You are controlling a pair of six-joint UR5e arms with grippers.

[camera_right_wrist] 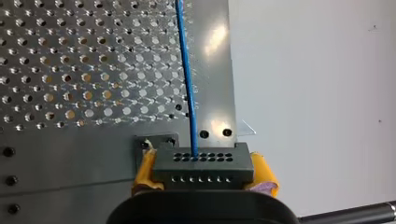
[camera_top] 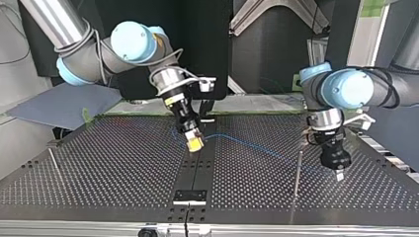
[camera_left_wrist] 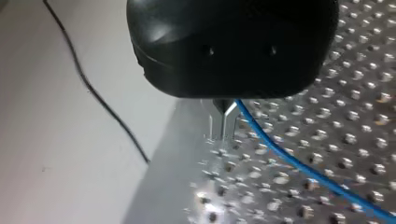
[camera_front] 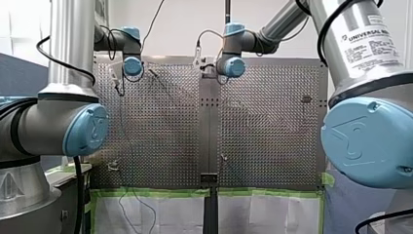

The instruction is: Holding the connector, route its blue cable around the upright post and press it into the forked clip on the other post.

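Trainee: Connector (camera_right_wrist: 204, 165) first, where is it and who has it?

Mentor: My right gripper (camera_right_wrist: 204, 173) is clamped on it, one yellow pad (camera_right_wrist: 145, 170) at each end, over the middle strip of the perforated table (camera_top: 99, 168). The blue cable (camera_right_wrist: 187, 84) leaves one of the connector's holes and runs straight away from it.

Trainee: And the other arm?

Mentor: My left gripper (camera_top: 340, 174) hangs low at the top view's right, and the cable runs toward it. Whether it grips anything I cannot tell.

Trainee: So how do I do this step well?

Mentor: I judge the routing barely begun, because the cable lies as a nearly straight span. Keep the clamp firm. Carry the connector low so the line meets the thin post (camera_top: 298, 173) on its shaft and not over its tip. Use only light tension, since a hard pull could drag the wire from its hole.

Trainee: Which view do I trust?

Mentor: The right wrist view shows the hold and the exact hole, but no post. Only the top view shows the whole span crossing the post, though not which side it passes. The forked clip I cannot pick out, and the front view shows the cable hardly at all
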